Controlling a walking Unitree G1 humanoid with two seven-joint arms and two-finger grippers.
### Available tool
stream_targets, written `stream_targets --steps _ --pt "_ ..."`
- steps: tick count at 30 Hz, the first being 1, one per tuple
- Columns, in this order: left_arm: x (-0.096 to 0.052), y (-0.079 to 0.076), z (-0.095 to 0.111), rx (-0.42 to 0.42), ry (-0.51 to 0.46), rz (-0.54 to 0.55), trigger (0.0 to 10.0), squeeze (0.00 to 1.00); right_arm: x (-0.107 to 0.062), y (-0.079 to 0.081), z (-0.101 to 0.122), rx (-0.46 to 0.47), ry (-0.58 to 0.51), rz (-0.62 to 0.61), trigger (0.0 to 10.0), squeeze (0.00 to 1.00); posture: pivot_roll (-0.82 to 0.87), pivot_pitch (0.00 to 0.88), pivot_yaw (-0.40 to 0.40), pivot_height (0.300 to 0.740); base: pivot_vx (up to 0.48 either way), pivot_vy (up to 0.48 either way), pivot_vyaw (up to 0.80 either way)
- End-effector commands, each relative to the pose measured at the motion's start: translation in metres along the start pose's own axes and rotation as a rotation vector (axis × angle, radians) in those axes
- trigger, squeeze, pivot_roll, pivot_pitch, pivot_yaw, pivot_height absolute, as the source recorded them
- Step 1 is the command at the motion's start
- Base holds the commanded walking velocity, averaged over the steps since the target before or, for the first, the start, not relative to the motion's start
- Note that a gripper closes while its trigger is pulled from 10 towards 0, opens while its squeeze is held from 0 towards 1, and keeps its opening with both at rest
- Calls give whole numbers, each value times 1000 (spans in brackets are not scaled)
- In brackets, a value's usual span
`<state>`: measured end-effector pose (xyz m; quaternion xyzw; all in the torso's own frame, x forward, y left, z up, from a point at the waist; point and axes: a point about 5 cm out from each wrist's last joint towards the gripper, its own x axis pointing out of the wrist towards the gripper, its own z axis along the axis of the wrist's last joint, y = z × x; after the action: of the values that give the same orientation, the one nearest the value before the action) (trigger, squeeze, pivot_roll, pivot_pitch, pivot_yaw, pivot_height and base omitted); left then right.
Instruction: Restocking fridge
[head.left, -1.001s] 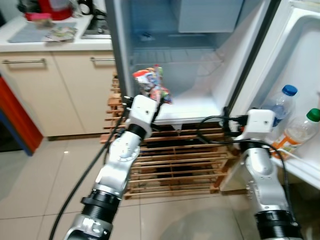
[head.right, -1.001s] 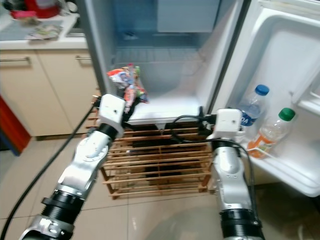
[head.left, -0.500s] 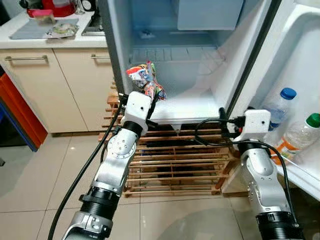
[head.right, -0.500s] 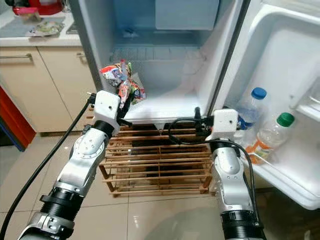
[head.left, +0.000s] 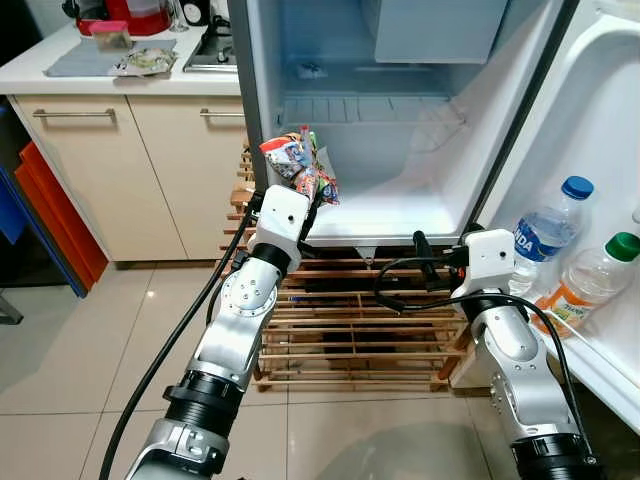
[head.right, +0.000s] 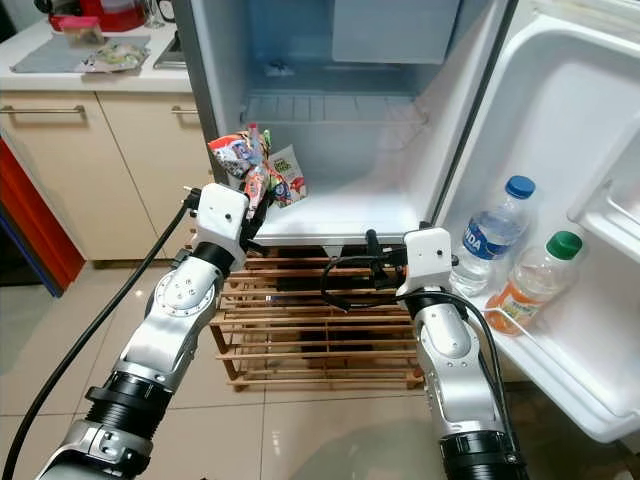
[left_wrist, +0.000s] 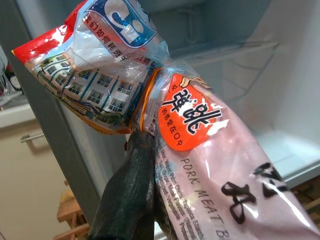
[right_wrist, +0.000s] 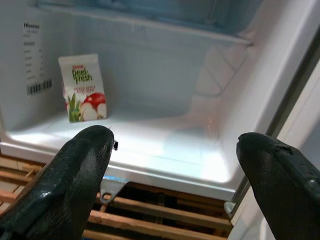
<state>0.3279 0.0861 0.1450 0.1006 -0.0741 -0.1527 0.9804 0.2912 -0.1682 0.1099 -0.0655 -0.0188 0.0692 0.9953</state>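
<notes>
Left gripper (head.left: 306, 196): fingers pinched on snack packet (head.left: 300, 170), held upright at the fridge's (head.left: 400, 130) left front edge. Right gripper (right_wrist: 175, 165): fingers spread wide, nothing between them, near the fridge floor's right front. Juice carton (right_wrist: 83, 88): standing far left inside.

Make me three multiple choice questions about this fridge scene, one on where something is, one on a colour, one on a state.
1. Where does the juice carton stand?
A. door shelf
B. fridge floor, back left
C. counter

2. What colour is the cap of the water bottle?
A. blue
B. red
C. white

3. How is the right claw?
A. shut on a bottle
B. open, holding nothing
C. shut on a packet

Key: B, it stands inside against the rear wall; A, its cap is blue beside the green-capped bottle; B, fingers wide apart, while the left claw grips the pork meat packet.
</notes>
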Motion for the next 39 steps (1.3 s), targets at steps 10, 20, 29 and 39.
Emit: stream_targets --steps 10,20,29,39 --pt "8 0 7 25 -26 -19 10000 0 -4 -2 -12 -26 64 8 10000 0 -140 0 14 719 0 0 237" --pt "14 2 8 9 -22 -39 10000 0 -5 -2 -16 -13 81 -11 10000 0 -144 0 18 684 0 0 0" --pt "15 0 8 4 -21 -57 10000 0 -4 -4 -15 -12 74 -32 10000 0 -144 0 18 649 0 0 0" --pt "15 -2 7 0 -23 -87 10000 0 -3 -4 -7 -42 8 -40 10000 0 -146 0 17 630 0 0 0"
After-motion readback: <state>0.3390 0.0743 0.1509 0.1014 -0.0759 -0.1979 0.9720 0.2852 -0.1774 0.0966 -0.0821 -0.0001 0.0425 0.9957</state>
